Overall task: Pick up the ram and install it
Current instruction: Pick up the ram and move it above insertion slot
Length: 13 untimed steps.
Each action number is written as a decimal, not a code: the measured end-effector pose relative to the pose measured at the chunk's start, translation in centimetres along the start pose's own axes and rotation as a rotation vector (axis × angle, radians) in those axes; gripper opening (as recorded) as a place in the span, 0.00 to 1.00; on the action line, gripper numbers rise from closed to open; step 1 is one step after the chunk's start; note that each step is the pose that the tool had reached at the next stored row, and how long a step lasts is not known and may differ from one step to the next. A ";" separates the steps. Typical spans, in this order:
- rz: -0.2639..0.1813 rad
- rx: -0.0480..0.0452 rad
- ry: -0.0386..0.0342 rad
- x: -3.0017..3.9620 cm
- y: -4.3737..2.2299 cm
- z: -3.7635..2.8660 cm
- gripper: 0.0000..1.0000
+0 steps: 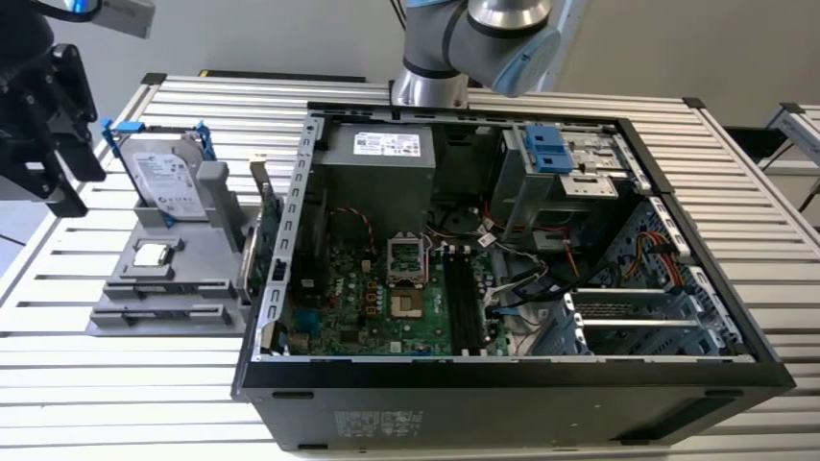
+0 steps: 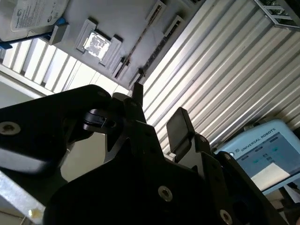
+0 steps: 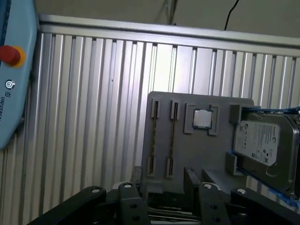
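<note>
Exterior view, upper left of the frame: the gripper [image 1: 71,178] hung clear of everything, and in the second wrist view its fingers [image 2: 178,125] stood apart with nothing between them. Right of it, at left centre, sat the gray holder [image 1: 115,307] carrying the hard drive [image 1: 167,178] and the processor [image 1: 154,254]. Along the holder's front, in two long, narrow slots, what looked like the ram [image 1: 253,254] stood on its long edge. It was probably light, stiff and thin, but fragile at its chips and contacts, so a hold across the flat faces near mid-length seemed safest.
</note>
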State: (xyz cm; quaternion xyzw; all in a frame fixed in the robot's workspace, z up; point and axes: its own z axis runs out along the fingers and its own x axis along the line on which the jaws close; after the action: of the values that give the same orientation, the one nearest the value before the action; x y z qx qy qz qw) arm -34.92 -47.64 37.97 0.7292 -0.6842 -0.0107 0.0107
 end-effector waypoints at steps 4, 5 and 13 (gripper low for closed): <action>0.016 0.0000 -0.0005 0.00 -0.01 0.29 1.00; 0.020 -0.0001 -0.0006 0.00 0.00 0.37 1.00; 0.038 -0.0002 -0.0012 0.00 0.03 1.09 1.00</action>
State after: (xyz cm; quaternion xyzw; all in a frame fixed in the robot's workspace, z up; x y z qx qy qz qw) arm -34.98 -47.65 36.88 0.7162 -0.6978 -0.0110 0.0105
